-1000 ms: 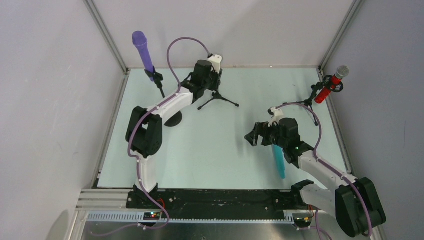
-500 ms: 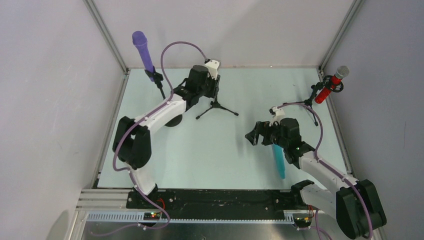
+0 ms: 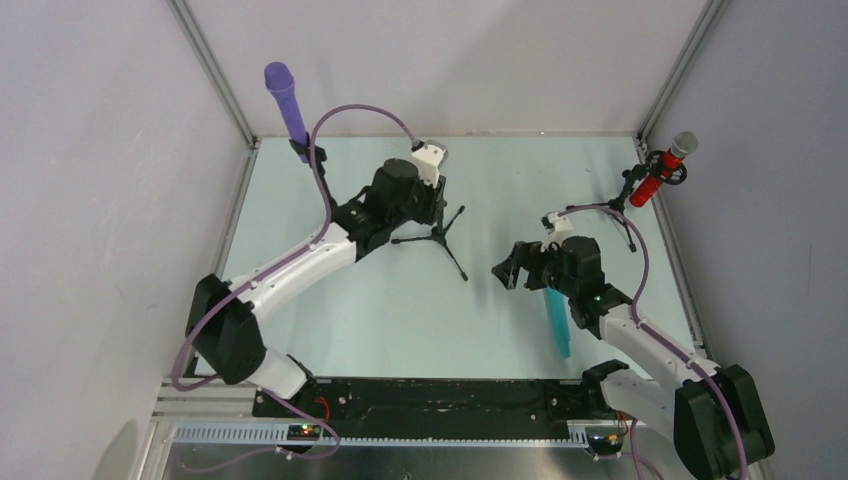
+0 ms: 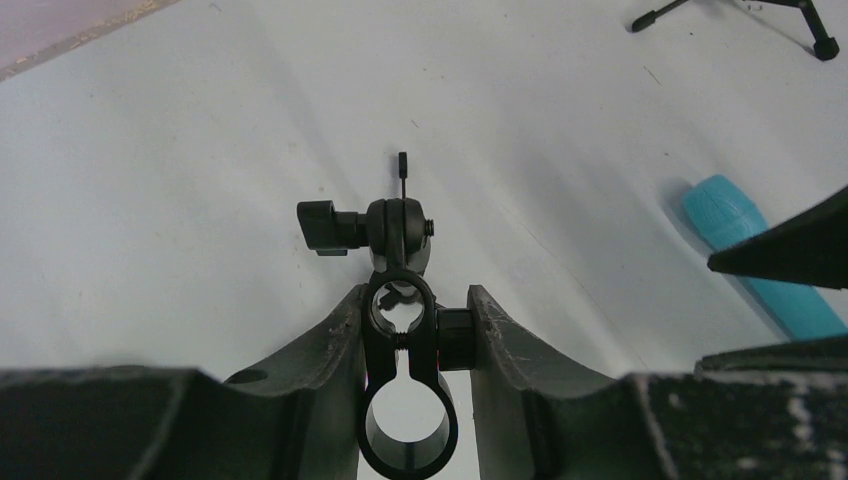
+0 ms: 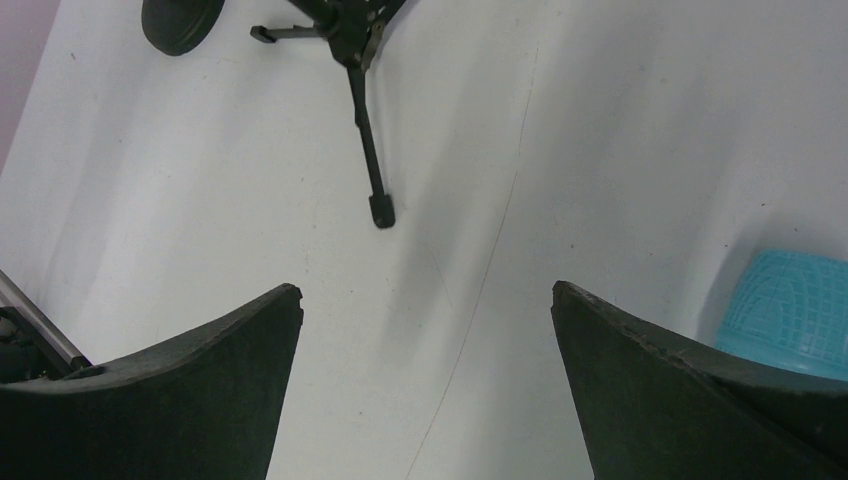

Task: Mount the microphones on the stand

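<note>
We see the left pincer (image 4: 412,300) clenched on the black clip (image 4: 420,355) at the top of the tripod (image 3: 437,232), one finger pressed to each side of it. The clip's open ring sits between the fingers, close to the wrist camera, and a knob (image 4: 320,215) sticks out just beyond the fingertips on the left. The tripod's legs splay out below this pincer over the table (image 3: 560,180). We cannot tell whether every foot touches the surface. The right pincer (image 5: 427,290) is released, its two fingers spread wide with only bare table between them. It hangs well apart from the left pincer, and one tripod leg points toward it from ahead. The teal mic (image 3: 557,320) lies flat on the table under the right arm, just behind the right pincer. Its mesh head shows just outside that pincer's right finger, and neither pincer touches it. The purple mic (image 3: 287,105) stands tilted in a stand clip, beyond the left pincer and to its left. The red mic (image 3: 657,172) sits tilted in another stand clip, beyond the right pincer and to its right. A round base (image 5: 180,20) rests on the table ahead of the right pincer, beside the tripod's legs.
</note>
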Controlling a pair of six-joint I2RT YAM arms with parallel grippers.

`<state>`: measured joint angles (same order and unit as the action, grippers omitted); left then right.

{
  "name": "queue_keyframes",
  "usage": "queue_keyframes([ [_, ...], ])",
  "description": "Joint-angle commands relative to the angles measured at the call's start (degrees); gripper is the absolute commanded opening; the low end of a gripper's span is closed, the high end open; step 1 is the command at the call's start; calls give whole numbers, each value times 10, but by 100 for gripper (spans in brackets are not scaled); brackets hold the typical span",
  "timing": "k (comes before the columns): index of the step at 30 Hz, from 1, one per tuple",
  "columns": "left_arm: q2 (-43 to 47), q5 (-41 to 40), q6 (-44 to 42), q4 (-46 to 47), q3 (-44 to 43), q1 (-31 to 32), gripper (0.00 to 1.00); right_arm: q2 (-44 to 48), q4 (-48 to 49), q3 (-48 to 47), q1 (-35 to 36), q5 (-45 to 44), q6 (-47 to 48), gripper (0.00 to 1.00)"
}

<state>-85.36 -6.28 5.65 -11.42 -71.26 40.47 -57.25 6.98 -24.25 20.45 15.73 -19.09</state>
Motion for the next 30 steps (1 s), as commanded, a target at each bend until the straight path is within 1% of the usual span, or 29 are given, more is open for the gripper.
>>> queue_keyframes([
  [1,69,-43,34,7,37,21,0,21,-7,-19,-3,-11,-4,99],
  [6,121,-54,50,-11,71,47,0,31,-16,-19,-2,-16,-5,99],
  [12,165,-59,52,-52,55,66,0,37,-21,-19,-3,-18,-7,100],
  [23,168,-51,73,-89,48,131,0,53,-36,-19,-2,-24,-7,100],
  [28,166,-45,81,-90,60,142,0,53,-39,-19,-2,-25,-5,99],
  [29,163,-44,80,-90,65,142,1,52,-38,-19,-3,-25,-5,99],
  [30,162,-44,79,-90,66,142,5,52,-37,-19,-2,-25,-6,99],
])
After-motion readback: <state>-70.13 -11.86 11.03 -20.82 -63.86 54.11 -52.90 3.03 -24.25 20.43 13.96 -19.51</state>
